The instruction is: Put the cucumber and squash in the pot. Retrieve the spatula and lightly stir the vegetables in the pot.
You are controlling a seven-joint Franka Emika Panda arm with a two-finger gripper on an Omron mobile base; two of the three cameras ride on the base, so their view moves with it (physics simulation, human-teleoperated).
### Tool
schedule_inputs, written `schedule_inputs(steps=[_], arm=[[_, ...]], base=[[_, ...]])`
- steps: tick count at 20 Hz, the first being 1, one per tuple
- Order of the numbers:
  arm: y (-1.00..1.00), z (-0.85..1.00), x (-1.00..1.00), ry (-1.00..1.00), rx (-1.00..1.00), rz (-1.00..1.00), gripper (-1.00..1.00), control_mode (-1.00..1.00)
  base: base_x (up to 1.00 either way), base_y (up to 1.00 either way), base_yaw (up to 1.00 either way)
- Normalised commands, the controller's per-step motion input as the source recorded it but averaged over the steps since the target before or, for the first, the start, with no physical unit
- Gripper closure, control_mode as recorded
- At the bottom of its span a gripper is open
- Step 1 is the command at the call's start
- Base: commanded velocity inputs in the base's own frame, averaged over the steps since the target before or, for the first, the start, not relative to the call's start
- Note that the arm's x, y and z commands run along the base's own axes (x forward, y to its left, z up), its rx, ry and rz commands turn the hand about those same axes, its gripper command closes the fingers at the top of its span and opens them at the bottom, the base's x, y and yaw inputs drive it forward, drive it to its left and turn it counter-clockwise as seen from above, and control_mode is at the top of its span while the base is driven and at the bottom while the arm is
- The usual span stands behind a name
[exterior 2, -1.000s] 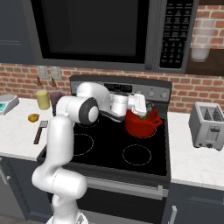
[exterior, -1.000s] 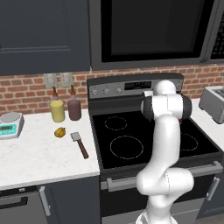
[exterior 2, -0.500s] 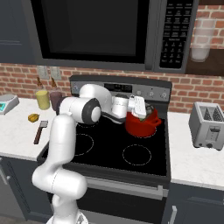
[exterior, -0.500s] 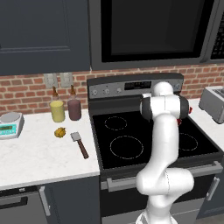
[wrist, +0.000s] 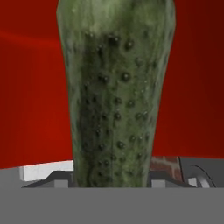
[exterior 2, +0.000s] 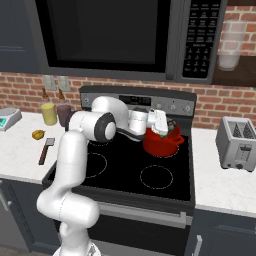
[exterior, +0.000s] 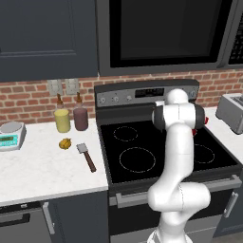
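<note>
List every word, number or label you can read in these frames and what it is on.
None can be read.
Microwave keypad: rows of pale marks, too small to read.
Stove control panel display: light smudges, blurred.
Kitchen scale display: pale strip, no digits legible.
Yellow bottle and dark jar: no visible labels.
Cucumber and red pot: unmarked.

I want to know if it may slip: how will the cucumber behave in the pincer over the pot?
The cucumber looks rigid and bumpy-skinned, so it probably grips fairly well. Its round, tapering body could still twist or slide. Released above the red pot, it would likely drop in and roll to rest.
</note>
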Motion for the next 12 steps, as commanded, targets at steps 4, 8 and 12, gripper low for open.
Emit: schedule_inputs(steps=[4, 8, 12], arm=[[-0.09, 0.05, -0.13, -0.02, 0.02, 0.00, -1.00, -1.00], [0.00, 0.29, -0.18, -0.06, 0.04, 0.00, -1.00, -1.00], [0.01, 0.57, -0.58, -0.13, 0.07, 0.00, -1.00, -1.00]], base=[[0.00, 0.00, 0.00], [0.00, 0.00, 0.00], [0.00, 0.00, 0.00]])
